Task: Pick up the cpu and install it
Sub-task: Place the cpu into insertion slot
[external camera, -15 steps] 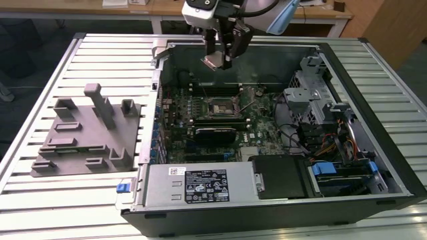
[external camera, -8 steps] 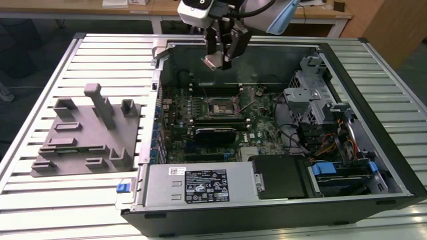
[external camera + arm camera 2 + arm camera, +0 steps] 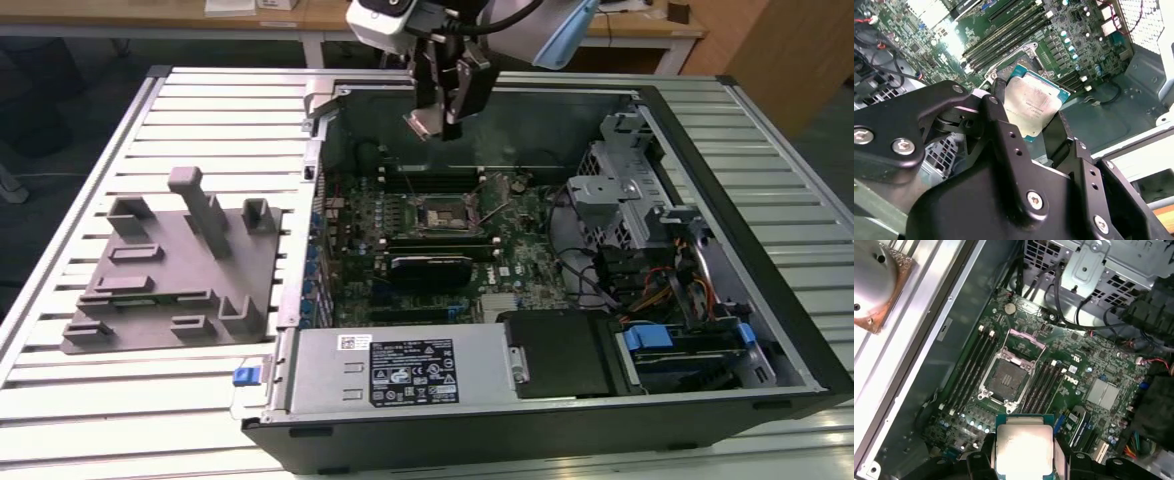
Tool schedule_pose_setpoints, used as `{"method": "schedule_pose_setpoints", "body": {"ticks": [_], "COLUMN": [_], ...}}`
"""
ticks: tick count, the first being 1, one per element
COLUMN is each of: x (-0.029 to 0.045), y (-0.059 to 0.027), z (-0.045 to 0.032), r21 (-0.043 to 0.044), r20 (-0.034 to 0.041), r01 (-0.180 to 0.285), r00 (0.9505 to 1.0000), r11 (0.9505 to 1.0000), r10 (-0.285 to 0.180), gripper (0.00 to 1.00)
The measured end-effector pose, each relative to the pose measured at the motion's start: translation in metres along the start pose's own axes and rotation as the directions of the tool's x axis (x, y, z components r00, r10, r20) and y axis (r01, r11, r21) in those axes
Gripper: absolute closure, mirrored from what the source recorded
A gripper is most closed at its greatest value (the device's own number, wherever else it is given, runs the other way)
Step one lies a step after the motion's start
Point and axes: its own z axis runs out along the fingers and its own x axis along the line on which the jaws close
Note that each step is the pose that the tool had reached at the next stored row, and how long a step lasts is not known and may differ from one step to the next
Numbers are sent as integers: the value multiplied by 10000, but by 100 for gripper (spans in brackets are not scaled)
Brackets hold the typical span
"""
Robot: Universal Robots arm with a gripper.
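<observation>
Claw (image 3: 438,112), black and two-fingered, hangs high over the rear part of an open black desktop computer case (image 3: 787,340), well above the board inside. Its fingers (image 3: 999,100) are pinched on the cpu (image 3: 424,123), a small thin square chip with a pale silvery-grey metal top and a green rim. The grip is on two opposite edges.

In the second wrist view the chip (image 3: 1031,107) sits between the finger tips with its metal face towards the camera. In the first wrist view it (image 3: 1024,450) lies flat between the two black fingers.

The dark square metal-framed socket (image 3: 1006,377) sits on the green motherboard (image 3: 1094,360) with its dark centre exposed. It is well apart from the chip. Long black memory slots (image 3: 974,365) run along both sides of it.

The case rests on a slatted pale metal worktop (image 3: 134,400). A big grey plastic fixture block (image 3: 174,270) with upright posts stands on the slats, just beside the case on the exterior view's left. A silver power supply box (image 3: 400,370) fills the near end of the case.
</observation>
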Motion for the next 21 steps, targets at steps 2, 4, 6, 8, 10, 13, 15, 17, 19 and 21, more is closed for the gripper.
{"method": "schedule_pose_setpoints", "body": {"ticks": [2,4,6,8,10,13,15,17,19,21], "x": [0,0,0,0,0,0,0,0,0,0], "y": [0,0,0,0,0,0,0,0,0,0], "z": [0,0,0,1,1,1,1,2,2,2], "r21": [-1,-2,-4,-6,-8,-11,-13,-15,-18,-21], "r20": [8,17,25,32,40,52,60,67,75,82], "r01": [-212,-416,-609,-808,-1000,-1306,-1499,-1689,-1875,-2065], "r00": [9998,9991,9981,9967,9950,9914,9887,9856,9822,9784], "r11": [9998,9991,9981,9967,9950,9914,9887,9856,9823,9784], "r10": [212,416,609,808,1000,1306,1499,1689,1875,2065], "gripper": [46,46,46,46,46,46,46,46,46,46]}}
